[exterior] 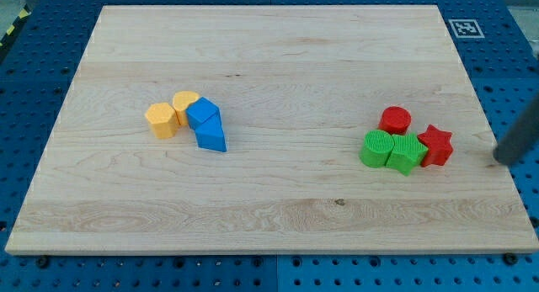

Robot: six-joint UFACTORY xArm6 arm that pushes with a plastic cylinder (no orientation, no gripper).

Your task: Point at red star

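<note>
The red star [436, 146] lies near the board's right edge, touching a green block [407, 154] on its left. A red cylinder [395, 119] sits just above and left of the star, and a green cylinder [377, 148] sits left of the green block. My tip [503, 161] is at the view's right, a little right of the red star and apart from it, with the dark rod rising out of the view's right edge.
A group sits at the board's left: a yellow hexagonal block [161, 120], a yellow cylinder-like block [185, 104], a blue block [203, 114] and a blue triangular block [211, 136]. The wooden board [269, 216] lies on a blue pegboard with a marker tag [464, 28] at top right.
</note>
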